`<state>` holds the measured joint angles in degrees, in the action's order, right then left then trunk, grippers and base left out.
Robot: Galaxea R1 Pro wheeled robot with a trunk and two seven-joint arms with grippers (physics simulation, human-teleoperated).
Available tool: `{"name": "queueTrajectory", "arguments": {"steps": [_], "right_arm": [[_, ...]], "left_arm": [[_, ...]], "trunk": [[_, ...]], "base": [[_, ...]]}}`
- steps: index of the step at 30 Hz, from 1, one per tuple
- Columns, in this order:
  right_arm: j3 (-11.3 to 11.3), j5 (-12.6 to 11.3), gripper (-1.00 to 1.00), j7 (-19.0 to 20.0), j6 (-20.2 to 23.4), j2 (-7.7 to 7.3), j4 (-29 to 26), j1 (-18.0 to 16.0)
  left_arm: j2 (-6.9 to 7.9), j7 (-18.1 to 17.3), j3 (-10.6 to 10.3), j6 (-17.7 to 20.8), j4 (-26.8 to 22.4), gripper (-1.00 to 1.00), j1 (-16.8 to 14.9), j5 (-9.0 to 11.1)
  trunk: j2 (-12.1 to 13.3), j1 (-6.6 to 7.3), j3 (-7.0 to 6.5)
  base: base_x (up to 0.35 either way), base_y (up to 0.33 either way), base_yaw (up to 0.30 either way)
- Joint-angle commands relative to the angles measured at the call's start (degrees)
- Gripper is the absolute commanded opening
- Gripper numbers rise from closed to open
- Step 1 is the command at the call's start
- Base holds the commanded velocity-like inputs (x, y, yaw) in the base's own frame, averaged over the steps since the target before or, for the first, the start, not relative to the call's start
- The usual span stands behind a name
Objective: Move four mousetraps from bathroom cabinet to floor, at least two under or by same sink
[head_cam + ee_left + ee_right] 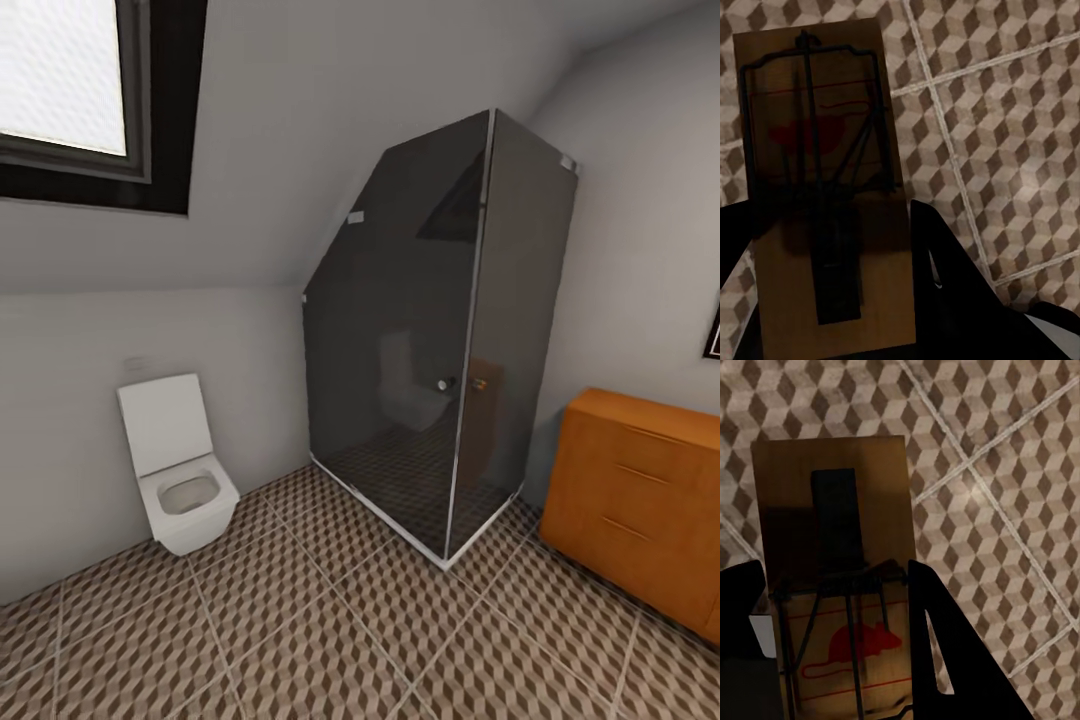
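Mousetrap pinched flat in the left gripper over the cube-pattern bathroom floor, second mousetrap pinched in the right gripper, orange-brown cabinet at 3 o'clock, white toilet at 9 o'clock, dark glass shower between them

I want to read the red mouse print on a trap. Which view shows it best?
The right wrist view: its mousetrap, between the dark fingers, shows a clear red mouse print. The left wrist view's mousetrap shows just a dim red patch under the wire. The head view shows bathroom floor and cabinet.
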<state>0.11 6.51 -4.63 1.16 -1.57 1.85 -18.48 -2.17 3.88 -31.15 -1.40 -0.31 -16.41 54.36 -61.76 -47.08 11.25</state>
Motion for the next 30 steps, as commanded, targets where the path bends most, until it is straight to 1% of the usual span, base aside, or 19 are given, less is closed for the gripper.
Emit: {"name": "queueTrajectory", "arguments": {"steps": [1,17,30], "right_arm": [[0.0,0.6,-1.00,-0.2,0.1,-0.01,0.1,-0.1],[0.0,0.6,-1.00,-0.2,-0.1,-0.14,0.1,-0.1],[0.0,0.6,-1.00,-0.2,-0.1,-0.19,0.1,-0.1]], "left_arm": [[-0.02,0.2,-0.5,-0.1,0.0,-1.00,0.0,0.2],[-0.03,0.2,-0.5,-0.1,0.0,-1.00,0.0,0.1],[0.15,0.3,-0.5,-0.3,0.0,-1.00,0.0,0.2]], "trunk": [[-0.1,0.00,0.08],[-0.1,0.00,0.08],[-0.1,0.00,0.08]], "base": [[0.000,0.000,0.294],[0.002,0.000,0.294],[0.299,0.000,0.294]]}}
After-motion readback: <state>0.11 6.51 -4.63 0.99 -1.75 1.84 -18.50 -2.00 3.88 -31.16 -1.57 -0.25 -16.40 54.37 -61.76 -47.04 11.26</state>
